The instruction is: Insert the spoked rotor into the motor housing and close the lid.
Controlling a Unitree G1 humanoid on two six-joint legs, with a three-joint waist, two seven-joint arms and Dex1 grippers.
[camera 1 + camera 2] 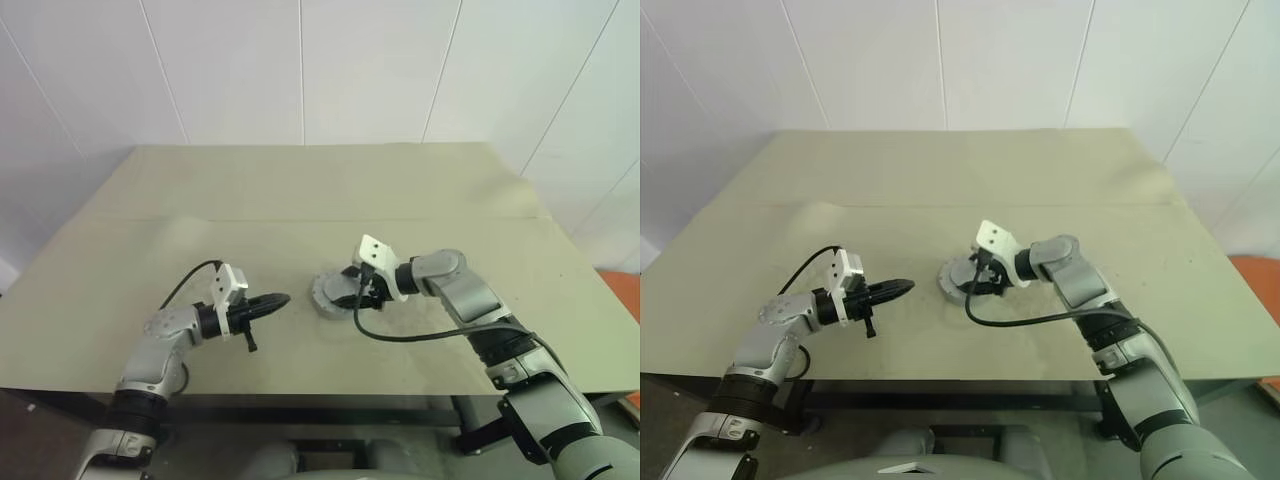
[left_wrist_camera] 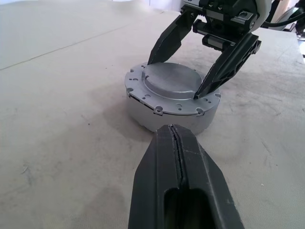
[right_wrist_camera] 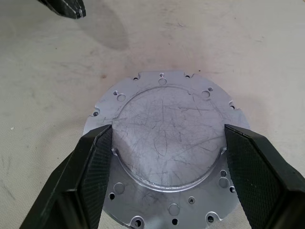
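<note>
The lid (image 3: 164, 109), a scratched silvery disc with a raised round middle and a flange of small holes, lies flat on the motor housing (image 2: 164, 118), a pale grey round body near the table's middle. My right gripper (image 3: 167, 139) reaches down from the right and is shut on the lid. Its black fingers (image 3: 95, 162) press the opposite edges of the raised part. To the left, my left gripper (image 2: 172, 131) is shut and empty, hovering level and pointing at the housing's side from a short distance. The spoked rotor is hidden.
The beige table (image 1: 300, 200) has wide bare room all round the housing. A black cable (image 1: 400, 337) loops from my right wrist over the tabletop near the front edge. White wall panels stand behind.
</note>
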